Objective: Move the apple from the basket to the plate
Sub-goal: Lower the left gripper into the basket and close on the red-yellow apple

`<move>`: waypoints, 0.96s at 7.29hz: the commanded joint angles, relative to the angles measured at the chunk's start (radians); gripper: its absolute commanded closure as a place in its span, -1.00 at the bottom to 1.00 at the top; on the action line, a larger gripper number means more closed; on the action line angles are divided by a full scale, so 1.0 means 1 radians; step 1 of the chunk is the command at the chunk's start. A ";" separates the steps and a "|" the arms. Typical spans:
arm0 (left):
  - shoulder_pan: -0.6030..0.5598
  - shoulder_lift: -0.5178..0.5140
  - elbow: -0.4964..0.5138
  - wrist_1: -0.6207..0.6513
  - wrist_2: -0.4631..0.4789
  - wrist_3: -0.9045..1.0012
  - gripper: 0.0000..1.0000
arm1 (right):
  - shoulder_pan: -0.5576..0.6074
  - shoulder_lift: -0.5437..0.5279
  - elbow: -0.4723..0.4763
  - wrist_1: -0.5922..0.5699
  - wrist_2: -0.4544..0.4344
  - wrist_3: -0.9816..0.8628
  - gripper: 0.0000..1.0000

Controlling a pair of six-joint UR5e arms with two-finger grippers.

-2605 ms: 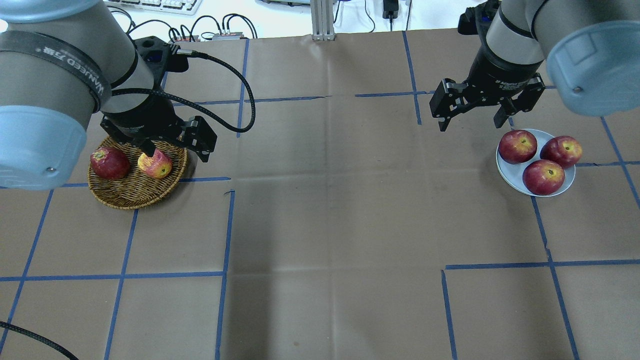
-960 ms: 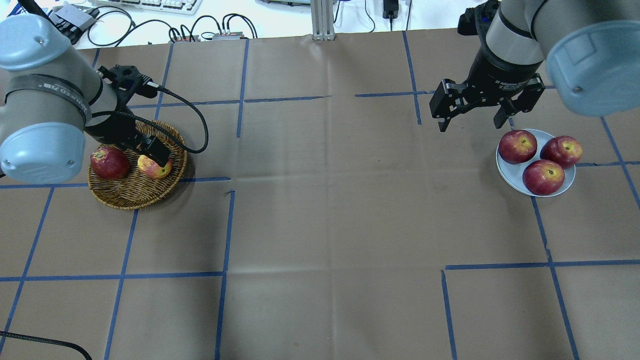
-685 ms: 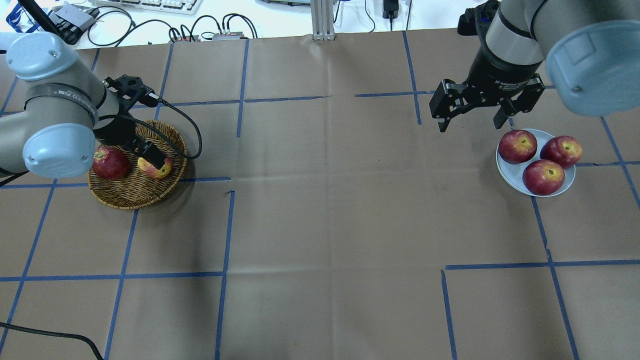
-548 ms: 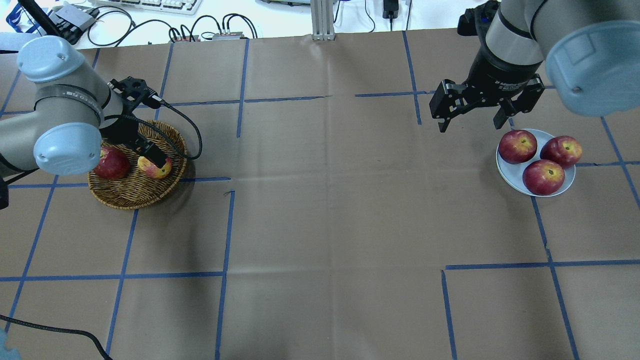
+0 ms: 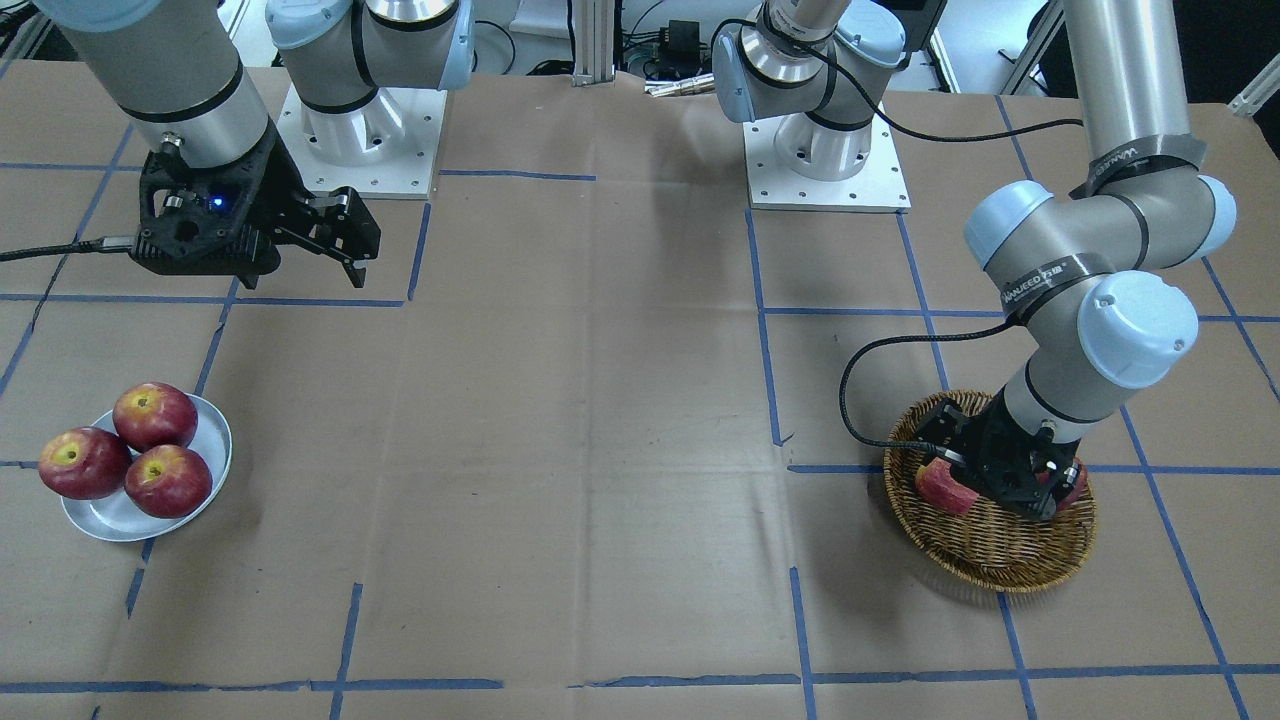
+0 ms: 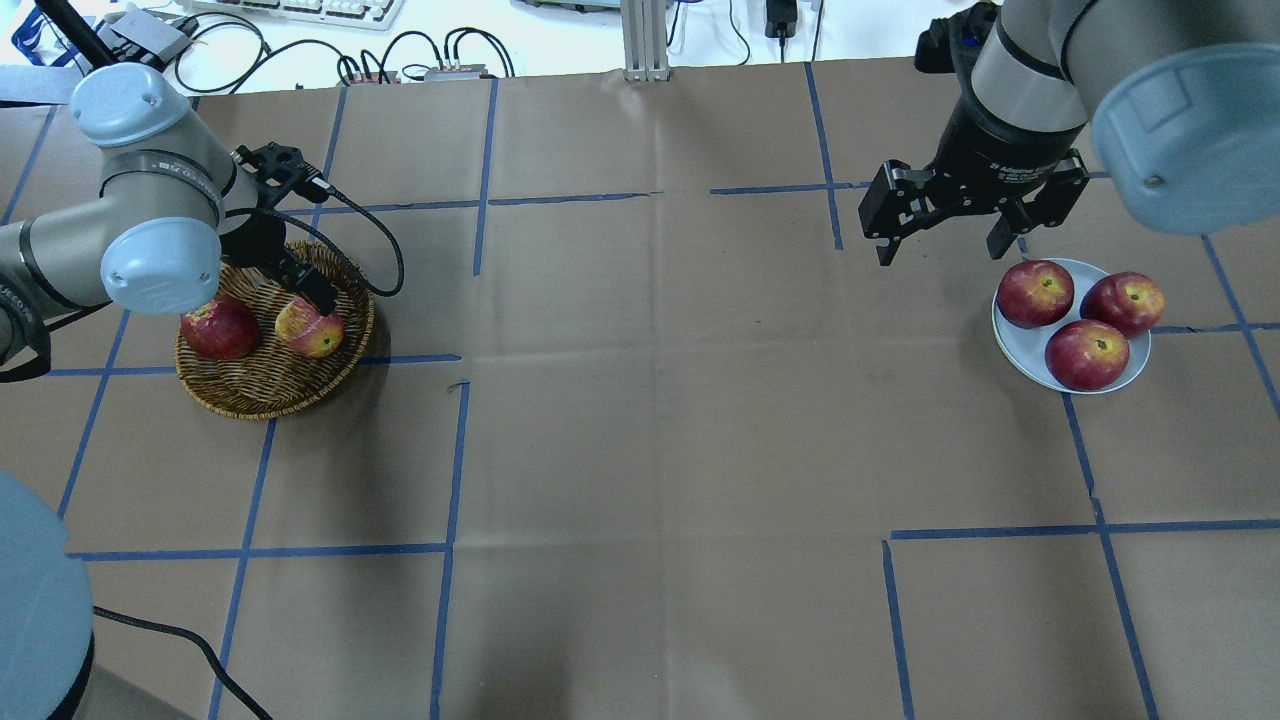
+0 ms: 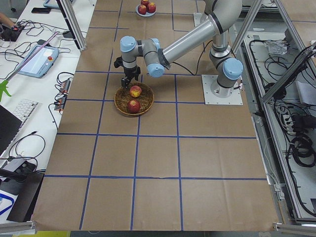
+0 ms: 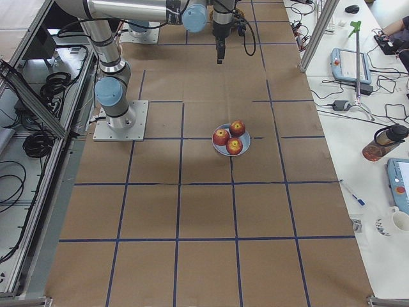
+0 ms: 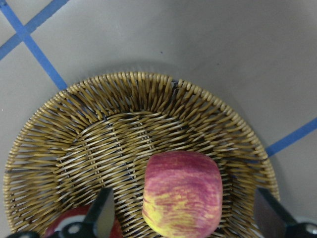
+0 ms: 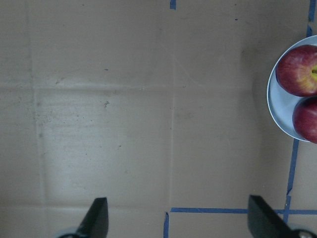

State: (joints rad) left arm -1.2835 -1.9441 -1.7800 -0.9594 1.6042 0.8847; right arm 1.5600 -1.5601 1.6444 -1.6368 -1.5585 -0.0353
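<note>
The pale apple (image 9: 182, 193), streaked pinkish-red and yellow, lies in the wicker basket (image 9: 99, 129) at the table's left (image 6: 260, 390). My left gripper (image 6: 305, 305) is open and coming down above the basket. Its fingers (image 9: 104, 218) are still above the apple (image 6: 310, 328). The white plate (image 6: 1012, 348) sits at the right with three dark red apples (image 6: 1087, 354) on it. My right gripper (image 6: 945, 245) is open and empty, hovering just beyond the plate's far left edge.
A dark red apple (image 6: 220, 328) lies in the basket to the left of the pale one, close to the left gripper. The left arm's cable (image 6: 385, 250) loops over the basket's far right rim. Blue tape lines cross the brown paper table.
The left gripper has moved sideways and down toward the pale apple. Both basket apples and the right arm have not moved.
</note>
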 commanded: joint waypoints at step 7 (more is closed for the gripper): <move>0.036 -0.061 -0.024 -0.009 -0.024 0.002 -0.05 | 0.000 0.000 0.000 0.000 0.000 0.000 -1.00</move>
State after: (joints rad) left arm -1.2459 -2.0074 -1.8087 -0.9679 1.5769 0.8894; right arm 1.5601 -1.5601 1.6444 -1.6367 -1.5586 -0.0353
